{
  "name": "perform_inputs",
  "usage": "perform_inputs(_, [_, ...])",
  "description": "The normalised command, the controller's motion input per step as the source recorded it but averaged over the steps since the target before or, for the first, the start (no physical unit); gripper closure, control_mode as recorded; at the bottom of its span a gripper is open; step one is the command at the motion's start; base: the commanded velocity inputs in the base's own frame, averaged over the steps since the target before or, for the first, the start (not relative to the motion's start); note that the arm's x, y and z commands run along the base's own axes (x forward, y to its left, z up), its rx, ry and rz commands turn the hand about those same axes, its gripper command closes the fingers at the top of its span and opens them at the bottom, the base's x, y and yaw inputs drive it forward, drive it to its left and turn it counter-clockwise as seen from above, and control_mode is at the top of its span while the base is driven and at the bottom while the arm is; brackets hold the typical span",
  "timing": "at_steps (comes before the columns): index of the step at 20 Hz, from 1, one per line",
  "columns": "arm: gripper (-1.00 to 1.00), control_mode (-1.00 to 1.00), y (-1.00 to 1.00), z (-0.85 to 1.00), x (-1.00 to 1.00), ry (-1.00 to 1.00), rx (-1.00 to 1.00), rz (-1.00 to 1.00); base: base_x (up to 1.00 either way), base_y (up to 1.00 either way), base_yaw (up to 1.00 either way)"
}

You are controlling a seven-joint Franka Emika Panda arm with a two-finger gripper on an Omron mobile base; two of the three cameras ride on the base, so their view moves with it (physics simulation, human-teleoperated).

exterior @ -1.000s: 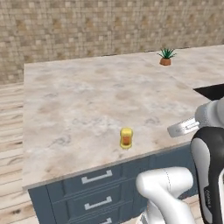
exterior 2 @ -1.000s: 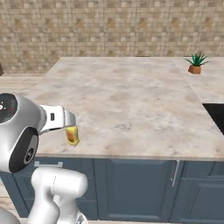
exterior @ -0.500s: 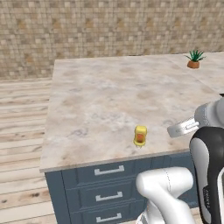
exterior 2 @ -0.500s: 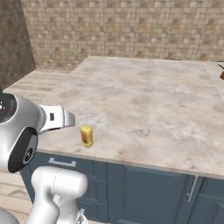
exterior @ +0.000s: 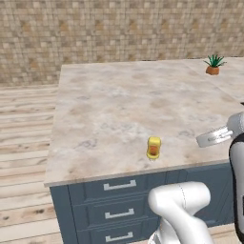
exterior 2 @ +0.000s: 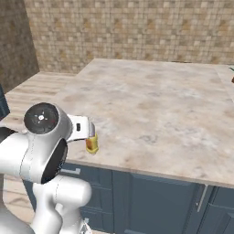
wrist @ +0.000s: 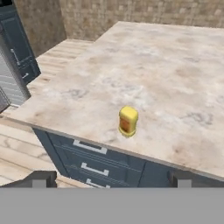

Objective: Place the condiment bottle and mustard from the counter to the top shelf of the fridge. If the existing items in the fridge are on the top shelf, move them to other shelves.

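From my remote seat I see the counter, a wide slab of beige marbled stone that spreads across most of each camera picture. Behind it runs a wall of small brown and tan tiles, and to one side lies a pale wooden plank floor. Under the near edge of the stone are dark blue-grey drawers with silver bar handles.

In the hand camera, a dark blue cabinet stands at the upper left, beyond the end of the counter.

At the far right corner of the counter, well away from everything else, sits a small potted plant with spiky green leaves in an orange-brown pot.

The mustard, a squat yellow squeeze bottle with an orange label, stands upright on the stone near the front edge, above the drawers. Nothing touches it. From the hand camera it shows near the middle of the picture.

The gripper hangs in front of the counter, apart from the bottle. Its two dark fingertips sit wide apart at the bottom of the hand camera, holding nothing.
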Motion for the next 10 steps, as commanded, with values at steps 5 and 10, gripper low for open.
perform_inputs(5, [-1.0,-1.0,-0.93,-0.27,0.18,0.0,0.21,0.28,0.0,0.0,0.0])
perform_inputs(10, [-1.0,-1.0,-0.66,-0.22,0.28,0.0,0.14,0.32,0.0,0.0,0.0])
